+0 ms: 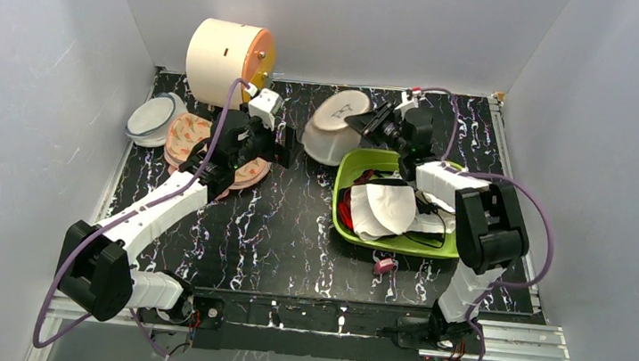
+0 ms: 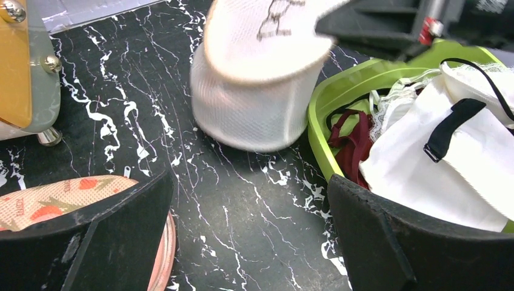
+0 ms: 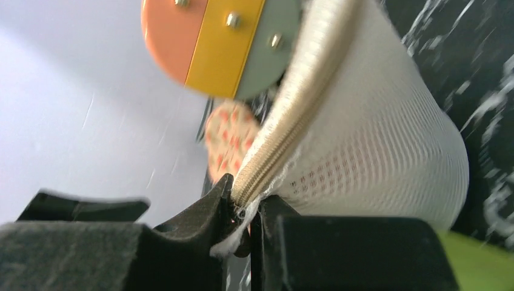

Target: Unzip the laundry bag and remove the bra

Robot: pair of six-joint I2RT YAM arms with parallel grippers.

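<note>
So the right gripper (image 3: 248, 221) is clamped on the zipper rim (image 3: 285, 145) of the laundry bag (image 3: 376, 139). The left gripper (image 2: 251, 191) hangs wide open over the table (image 2: 151, 91), gripping nothing.

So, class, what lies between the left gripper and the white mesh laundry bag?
Only bare black marbled table lies between the left gripper and the laundry bag; the left wrist view shows it.

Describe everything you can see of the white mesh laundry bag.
The laundry bag is a round white mesh pod with a beige zipper round its rim, closed where visible, and a small dark mark on its upper face. It hangs tilted over the black marbled table beside the green bin. The right gripper pinches its zipper edge. Its contents are hidden.
</note>
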